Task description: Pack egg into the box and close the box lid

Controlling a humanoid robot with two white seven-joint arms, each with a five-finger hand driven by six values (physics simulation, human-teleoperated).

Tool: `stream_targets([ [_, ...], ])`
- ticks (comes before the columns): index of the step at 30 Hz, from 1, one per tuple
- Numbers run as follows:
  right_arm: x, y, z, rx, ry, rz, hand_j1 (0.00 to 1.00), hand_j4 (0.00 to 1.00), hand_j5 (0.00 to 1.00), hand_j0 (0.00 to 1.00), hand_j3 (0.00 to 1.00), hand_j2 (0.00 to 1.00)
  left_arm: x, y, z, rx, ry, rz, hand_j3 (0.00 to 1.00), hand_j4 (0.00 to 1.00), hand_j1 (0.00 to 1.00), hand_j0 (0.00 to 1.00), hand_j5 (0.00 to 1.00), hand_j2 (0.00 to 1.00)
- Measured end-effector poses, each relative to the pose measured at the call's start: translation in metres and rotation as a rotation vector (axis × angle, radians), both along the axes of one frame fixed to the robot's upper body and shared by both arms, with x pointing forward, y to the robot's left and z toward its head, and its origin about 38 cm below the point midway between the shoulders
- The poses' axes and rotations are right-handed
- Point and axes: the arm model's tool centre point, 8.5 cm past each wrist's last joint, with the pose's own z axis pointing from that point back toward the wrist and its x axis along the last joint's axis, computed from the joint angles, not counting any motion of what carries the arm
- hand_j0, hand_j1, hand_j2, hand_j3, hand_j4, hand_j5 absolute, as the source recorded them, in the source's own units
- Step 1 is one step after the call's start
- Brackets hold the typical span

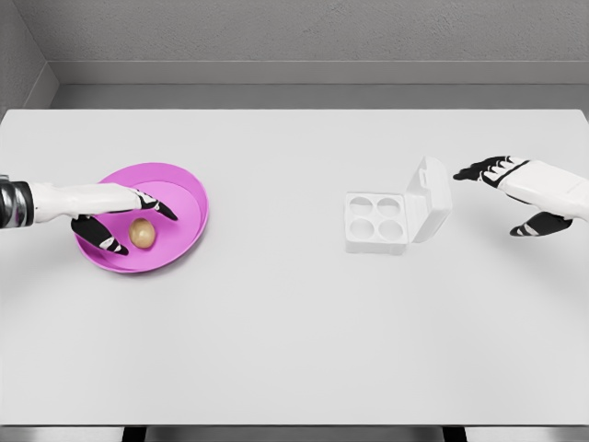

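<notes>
Lying in a pink bowl (189,198) on the white table (276,331), the brown egg (142,233) rests on the bowl's floor slightly toward its near side; its long axis looks roughly upright in the head view, running away from the robot, though which end is the narrower one is too small to tell. Taking the bowl as the landmark: the left hand (115,221) reaches in over its left rim, the white forearm coming from the picture's left edge; its dark fingers (156,206) are spread apart, one set passing just beyond the egg and the thumb pointing down just left of it; the hand is open around the egg and has hold of nothing, and whether any fingertip touches the shell cannot be made out. Well to the right of the bowl sits the white egg box (377,223), four round cups showing, all unfilled; its lid (430,198) stands raised and tilted back on the box's right side. Farther right again, the right hand (515,198) hovers just beyond the lid, fingers loosely extended toward it, thumb hanging lower, gripping nothing, apart from the lid.
</notes>
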Motion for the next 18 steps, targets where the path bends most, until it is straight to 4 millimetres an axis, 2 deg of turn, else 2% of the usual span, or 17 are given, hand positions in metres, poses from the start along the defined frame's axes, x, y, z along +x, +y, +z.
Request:
stream_targets([
  [18, -0.0003, 0.0008, -0.0014, 0.001, 0.003, 0.001, 1.00, 1.00, 1.00, 1.00, 1.00, 1.00, -0.0018, 0.0026, -0.0049, -0.003, 0.003, 0.011, 0.85, 0.85, 0.85, 0.85, 0.85, 0.85],
])
